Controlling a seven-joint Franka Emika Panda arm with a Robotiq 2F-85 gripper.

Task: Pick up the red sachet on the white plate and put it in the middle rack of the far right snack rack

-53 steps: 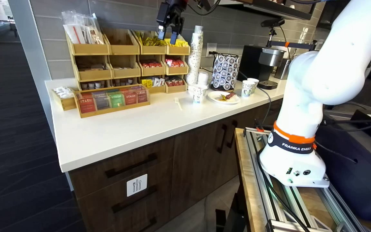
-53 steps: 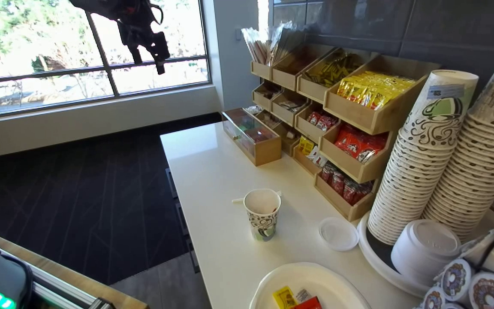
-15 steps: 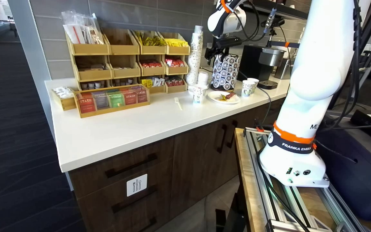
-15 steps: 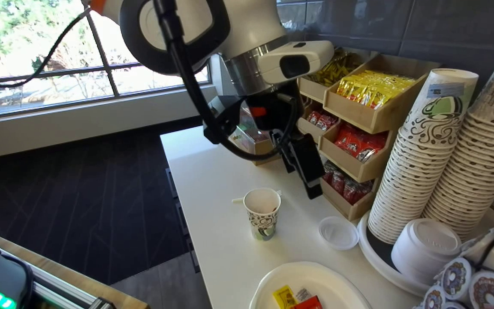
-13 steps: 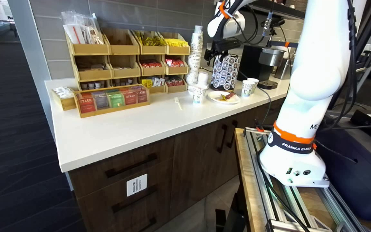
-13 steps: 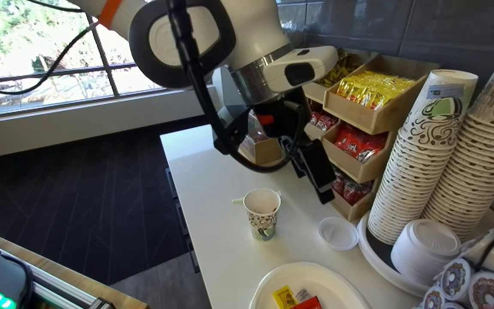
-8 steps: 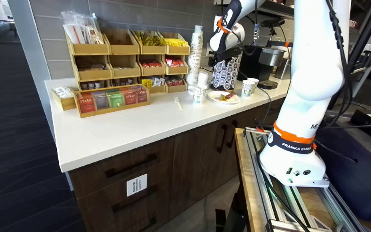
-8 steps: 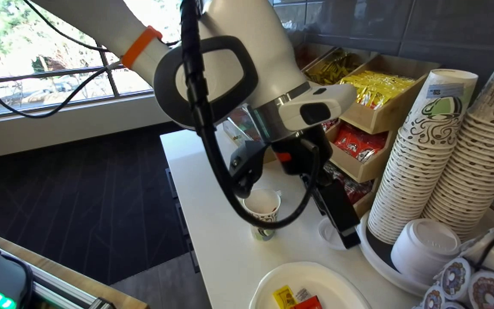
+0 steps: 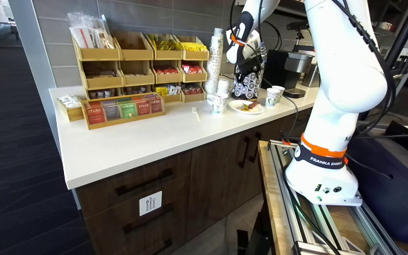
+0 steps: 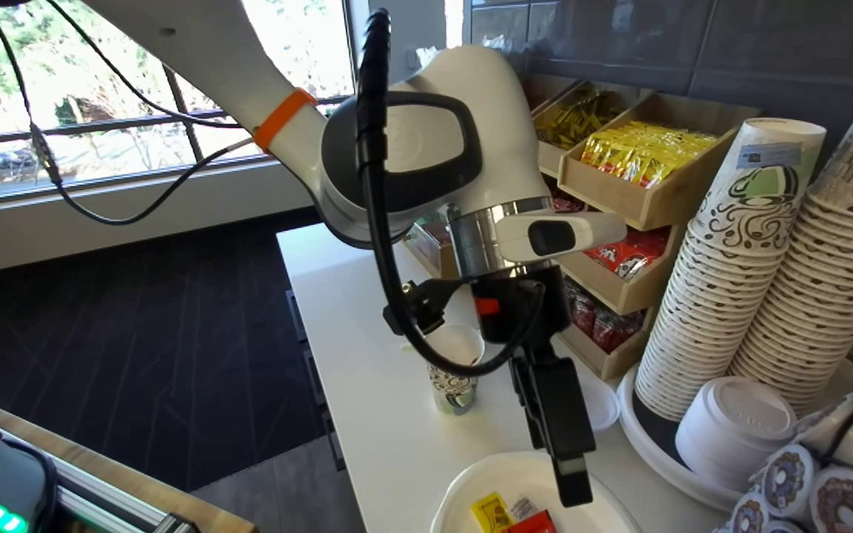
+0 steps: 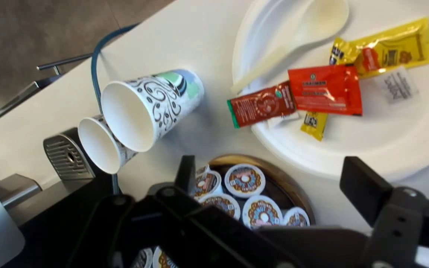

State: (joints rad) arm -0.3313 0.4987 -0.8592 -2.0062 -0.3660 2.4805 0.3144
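Note:
My gripper is open and empty in the wrist view. It points down and is above the counter, close to the plate; it also shows in an exterior view. The white plate lies beyond the fingertips and also shows in both exterior views. The flat red sachet lies on it, partly over a yellow packet and touching a darker red packet with a green end. The snack rack is the end column; its middle rack holds red packets. The arm partly hides that rack in an exterior view.
A round holder of coffee pods stands below the gripper, close to the plate. Paper cups, a pale spoon and tall cup stacks stand around. A single cup is between plate and organiser.
The arm has come from up near the organiser, down and toward the plate and the pod holder. The hand has turned to point less straight down. The sachets have not moved.

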